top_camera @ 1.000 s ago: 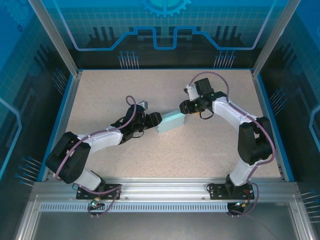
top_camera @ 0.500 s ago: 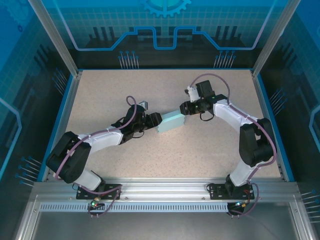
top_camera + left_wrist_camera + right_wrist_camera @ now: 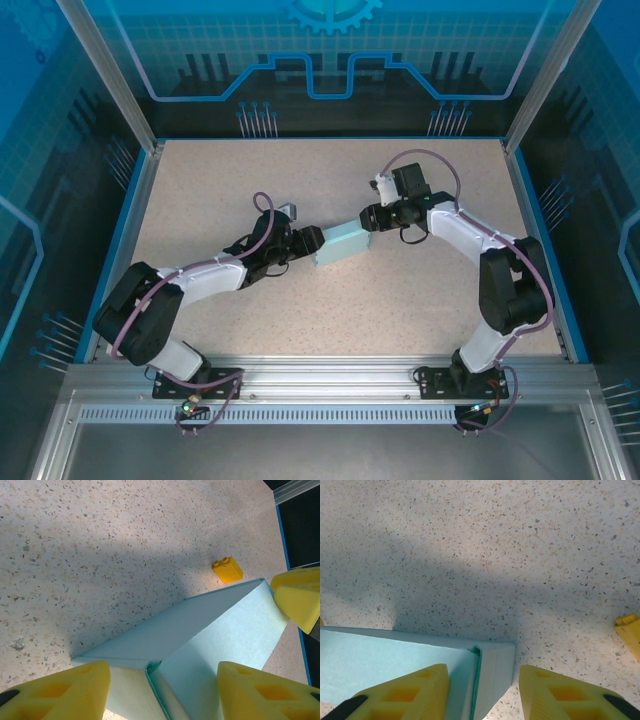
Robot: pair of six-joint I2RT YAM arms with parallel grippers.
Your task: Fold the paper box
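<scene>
Top external showed the paper box point(image 3: 343, 243) unmoved between the pincers, left gripper point(image 3: 312, 240) and right gripper point(image 3: 366, 215) each part-open astride one end, grip unclear, right wrist barely shifted.

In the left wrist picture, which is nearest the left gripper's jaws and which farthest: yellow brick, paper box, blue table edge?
1. paper box, between the jaws of the left gripper.
2. yellow brick, on the table beyond the box's far end.
3. blue table edge, top right corner.
</scene>
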